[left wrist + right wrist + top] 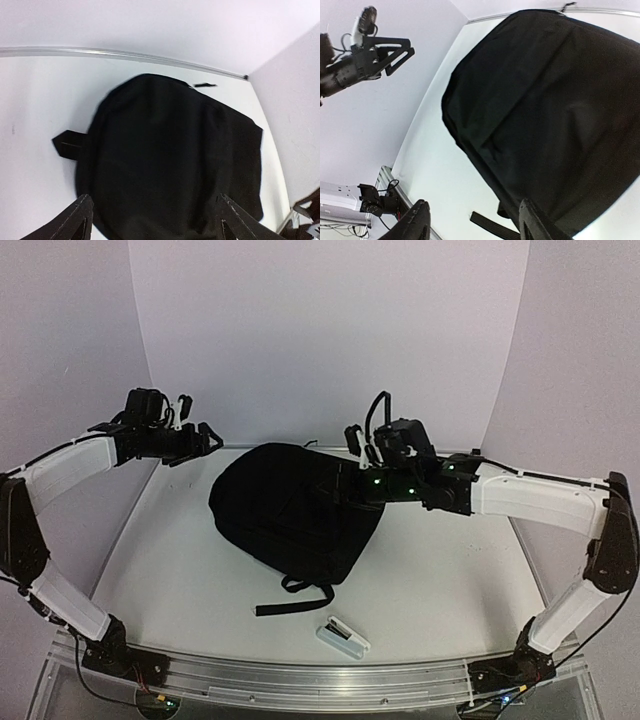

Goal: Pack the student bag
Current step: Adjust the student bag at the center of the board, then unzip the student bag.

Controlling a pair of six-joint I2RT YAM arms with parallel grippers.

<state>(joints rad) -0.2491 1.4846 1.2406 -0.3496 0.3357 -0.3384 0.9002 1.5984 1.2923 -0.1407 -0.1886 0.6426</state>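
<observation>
The student bag [290, 510] is a large all-black backpack lying flat in the middle of the white table, with its straps [290, 598] trailing toward the near edge. It fills the left wrist view [170, 150] and the right wrist view [555, 100]. It looks closed. My left gripper [207, 440] is open and empty, held in the air above the bag's far left edge [157, 225]. My right gripper [345, 485] is open and empty, hovering over the bag's right side [477, 222]. Neither gripper touches the bag.
A small white case [342, 635] with a dark item in it lies on the table near the front edge, just in front of the bag's straps. A loose strap end [67, 145] sticks out from the bag. White walls close in the table at the back and sides.
</observation>
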